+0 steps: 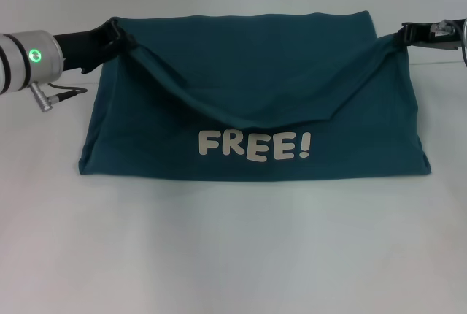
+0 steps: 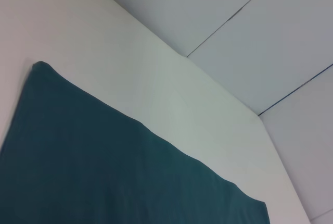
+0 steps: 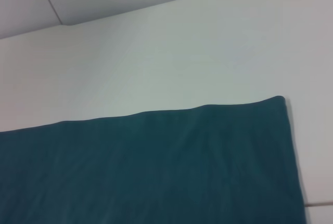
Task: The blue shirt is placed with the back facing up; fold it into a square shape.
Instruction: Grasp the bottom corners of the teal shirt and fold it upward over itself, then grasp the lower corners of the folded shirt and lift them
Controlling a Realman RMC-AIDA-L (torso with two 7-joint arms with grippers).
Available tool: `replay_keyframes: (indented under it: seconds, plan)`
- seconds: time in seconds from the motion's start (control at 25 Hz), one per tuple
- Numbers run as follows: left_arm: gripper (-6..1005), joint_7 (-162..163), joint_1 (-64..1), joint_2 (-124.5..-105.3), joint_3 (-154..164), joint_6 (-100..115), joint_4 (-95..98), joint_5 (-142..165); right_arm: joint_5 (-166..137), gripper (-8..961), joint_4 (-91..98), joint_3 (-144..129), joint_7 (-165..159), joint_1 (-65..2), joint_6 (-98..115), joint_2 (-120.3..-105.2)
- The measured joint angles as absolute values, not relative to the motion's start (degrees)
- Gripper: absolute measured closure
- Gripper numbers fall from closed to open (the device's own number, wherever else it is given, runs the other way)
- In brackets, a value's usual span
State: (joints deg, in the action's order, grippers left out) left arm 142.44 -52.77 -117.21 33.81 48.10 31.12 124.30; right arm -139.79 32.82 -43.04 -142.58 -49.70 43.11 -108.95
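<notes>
Now the shirt [image 1: 255, 95] lies on the white table [image 1: 233, 255], spread wide from left to right, and it carries the pale print "FREE!" [image 1: 255, 144] on the layer near the robot, although it is said to be plain. So the long axis of the cloth runs across the robot, from one arm to the other.

The left gripper [image 1: 115, 33] is at the far left corner of the shirt and looks clamped on the cloth there. The right gripper [image 1: 406, 33] is at the far right corner and also looks clamped on it. Between them the held edge sags down in a curve toward the print, so this layer seems lifted and not yet laid.

The wrist views show only flat teal cloth and table, no fingers.

I judge that a fold along the long axis is in progress. Each arm is at its own corner, about equally far out, so both must move together and at the same rate; otherwise the edge may land slanted.
</notes>
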Motion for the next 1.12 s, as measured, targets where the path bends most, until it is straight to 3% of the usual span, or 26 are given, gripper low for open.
replay_keyframes:
  seconds: [0.16, 0.6, 0.76, 0.88, 1.04, 1.12]
  plan:
    - [985, 142.46, -52.54, -116.78, 33.61, 48.01, 30.94, 124.1, -140.0, 842, 32.79, -43.03, -142.72, -49.36, 43.16, -108.5]
    - [795, 143.76, -51.1, -117.06, 33.63, 47.15, 31.53, 124.07, -143.01, 717, 31.78, -42.5, -144.91, -49.35, 45.03, -106.14]
    - [644, 143.78, -48.8, -117.77, 33.35, 47.18, 33.62, 122.57, -141.04, 555, 33.24, -40.0, -144.09, -48.15, 50.7, -105.42]
    - [509, 143.62, -45.69, -118.24, 33.44, 47.79, 35.81, 119.06, -135.41, 426, 36.35, -37.53, -140.53, -44.96, 56.68, -105.93]
    - [342, 141.92, -41.24, -118.84, 33.8, 51.88, 37.16, 115.09, -121.27, 233, 38.72, -35.24, -130.77, -37.12, 68.03, -107.75]
    - [297, 139.92, -39.46, -119.48, 33.75, 54.63, 37.29, 112.88, -113.68, 207, 38.6, -34.85, -125.28, -31.58, 74.05, -108.85]
